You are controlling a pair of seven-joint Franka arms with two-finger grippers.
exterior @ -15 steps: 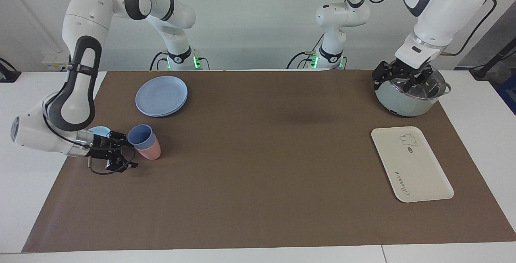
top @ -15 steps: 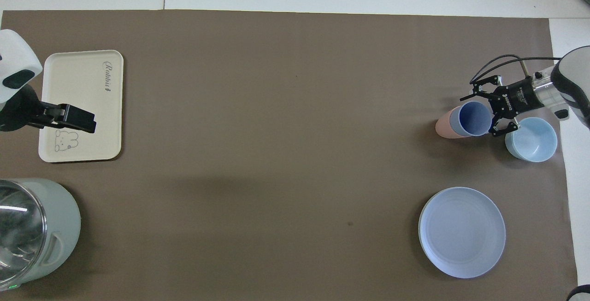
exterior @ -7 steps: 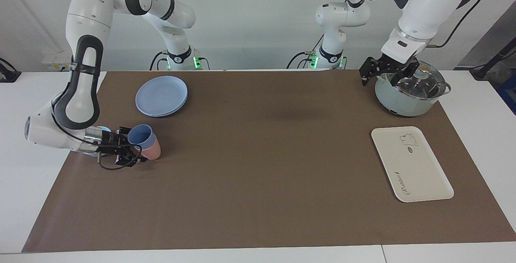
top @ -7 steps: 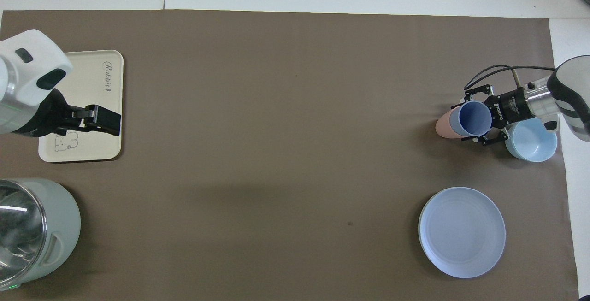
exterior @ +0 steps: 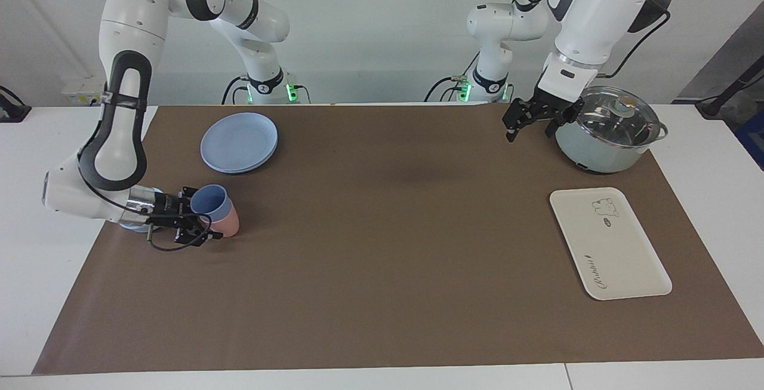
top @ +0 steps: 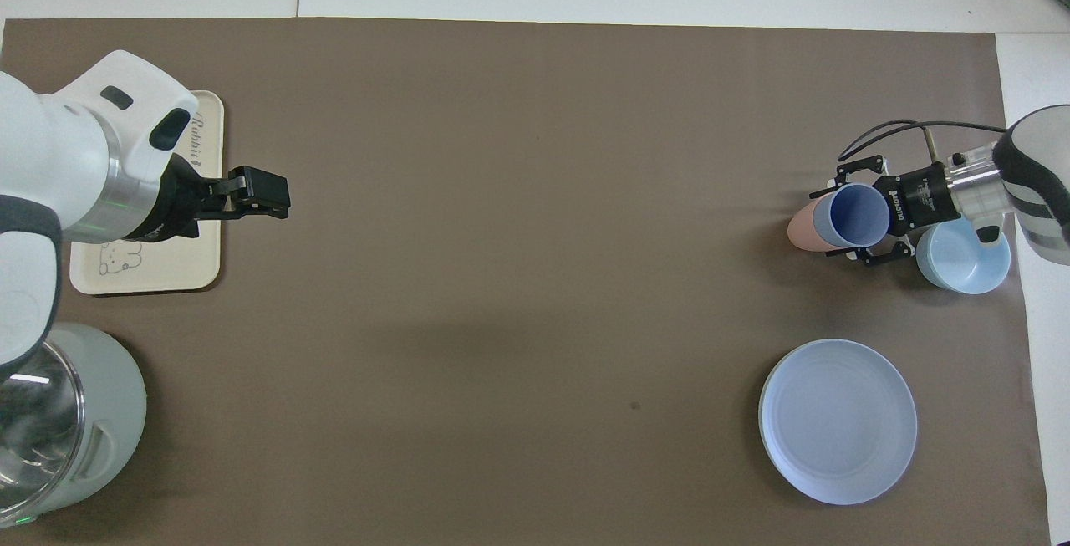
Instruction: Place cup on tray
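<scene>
The periwinkle-blue cup (exterior: 209, 201) (top: 858, 215) sits upright, nested in a pink cup (exterior: 227, 221) (top: 801, 230), at the right arm's end of the mat. My right gripper (exterior: 202, 218) (top: 843, 220) lies low and sideways with one finger on each side of the blue cup; it is open, with the fingers close to the cup's walls. The cream tray (exterior: 609, 242) (top: 209, 262) lies flat at the left arm's end, partly covered by my left arm in the overhead view. My left gripper (exterior: 530, 128) (top: 269, 196) hangs open and empty above the mat beside the pot.
A light-blue bowl (top: 963, 258) stands right beside the cups, under the right wrist. Round blue plates (exterior: 239, 141) (top: 838, 420) lie nearer to the robots than the cups. A lidded pale-green pot (exterior: 607, 137) (top: 75, 420) stands nearer to the robots than the tray.
The right gripper slid further around the blue cup and its fingers narrowed. The left arm swung toward the table's middle.
</scene>
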